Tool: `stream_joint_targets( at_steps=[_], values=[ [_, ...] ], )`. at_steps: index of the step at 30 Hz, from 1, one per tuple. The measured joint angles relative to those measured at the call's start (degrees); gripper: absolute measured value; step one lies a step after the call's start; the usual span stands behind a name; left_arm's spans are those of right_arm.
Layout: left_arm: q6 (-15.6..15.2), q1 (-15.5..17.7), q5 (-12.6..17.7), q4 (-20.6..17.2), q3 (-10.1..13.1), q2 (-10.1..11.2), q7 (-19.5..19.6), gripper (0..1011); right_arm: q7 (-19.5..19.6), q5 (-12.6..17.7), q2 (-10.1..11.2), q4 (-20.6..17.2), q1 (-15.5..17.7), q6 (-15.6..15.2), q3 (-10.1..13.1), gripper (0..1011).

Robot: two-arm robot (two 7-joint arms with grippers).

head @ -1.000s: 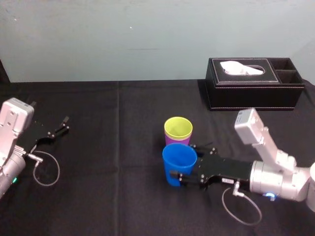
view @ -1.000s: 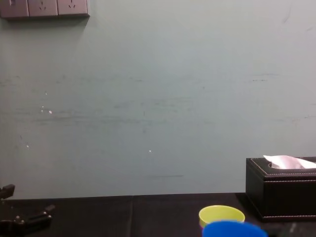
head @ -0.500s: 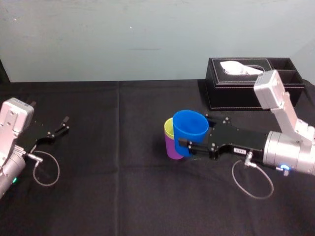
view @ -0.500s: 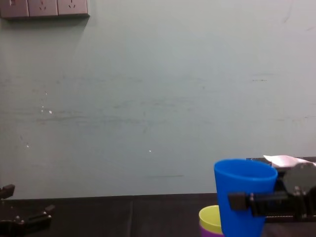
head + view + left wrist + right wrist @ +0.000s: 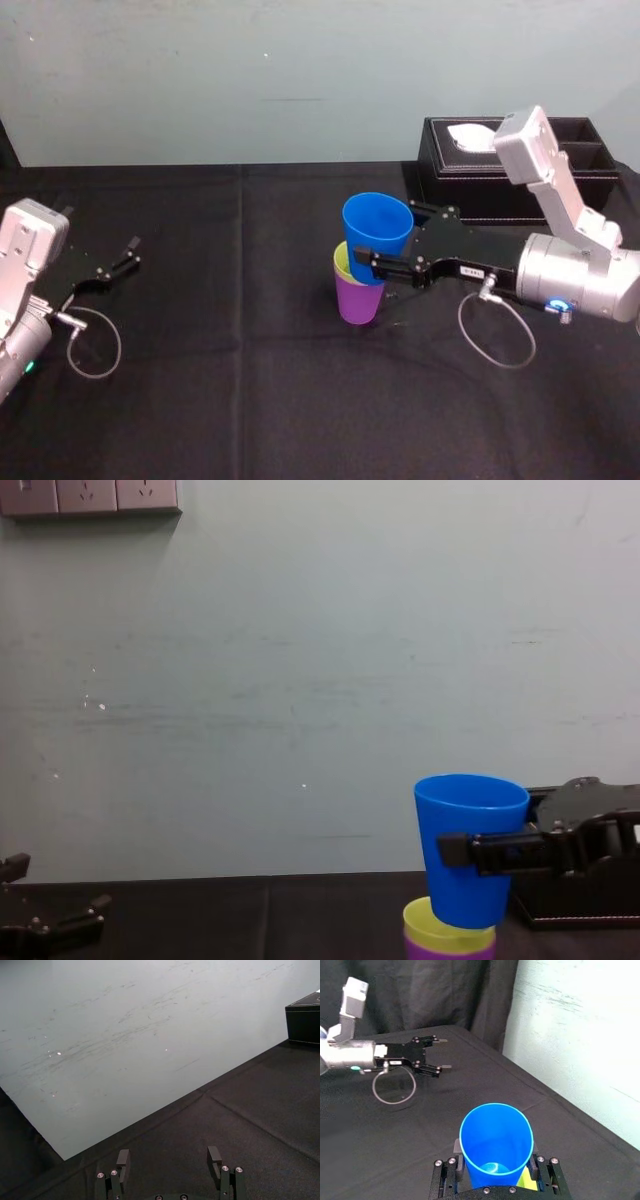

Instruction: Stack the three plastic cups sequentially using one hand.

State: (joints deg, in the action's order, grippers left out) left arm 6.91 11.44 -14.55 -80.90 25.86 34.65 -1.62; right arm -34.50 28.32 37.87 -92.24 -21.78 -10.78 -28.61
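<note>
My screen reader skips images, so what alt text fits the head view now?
The right gripper holds a blue cup over a yellow-green cup nested in a purple cup on a black table. The left gripper rests open at far left; a black tissue box stands behind.

The purple cup (image 5: 358, 300), with the yellow-green cup (image 5: 343, 265) nested inside it, stands near the middle of the table (image 5: 250, 400). The blue cup (image 5: 377, 235) is clamped in the right gripper (image 5: 372, 262) at their mouth, closing off the way in from above. That arm bars the stretch toward the right edge, and the black tissue box (image 5: 515, 170) fills the far right corner just behind it. The left gripper (image 5: 128, 252), fingers apart, sits by the left edge. The cloth between it and the cups is bare, as is the near edge, save one cable loop (image 5: 95, 345) on the left and another (image 5: 497, 330) on the right.
</note>
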Motion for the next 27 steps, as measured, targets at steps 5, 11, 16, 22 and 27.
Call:
stream_joint_targets(
  at_steps=[5,11,16,22,27],
  values=[
    [0.0,0.0,0.0,0.0,0.0,0.0,0.0,1010,0.4,-0.9,-1.1,1.7,-1.5,-0.3,-0.7,718],
    [0.0,0.0,0.0,0.0,0.0,0.0,0.0,1010,0.5,-1.3,-2.2,3.4,-2.7,-0.4,-1.1,718],
    [0.0,0.0,0.0,0.0,0.0,0.0,0.0,1010,0.5,-1.6,-2.9,4.7,-3.4,-0.1,-1.4,718],
    [0.0,0.0,0.0,0.0,0.0,0.0,0.0,1010,0.5,-2.0,-3.7,5.8,-3.8,0.4,-1.7,718],
    [0.0,0.0,0.0,0.0,0.0,0.0,0.0,1010,0.4,-2.3,-4.1,6.6,-4.2,0.6,-1.9,718]
  ],
)
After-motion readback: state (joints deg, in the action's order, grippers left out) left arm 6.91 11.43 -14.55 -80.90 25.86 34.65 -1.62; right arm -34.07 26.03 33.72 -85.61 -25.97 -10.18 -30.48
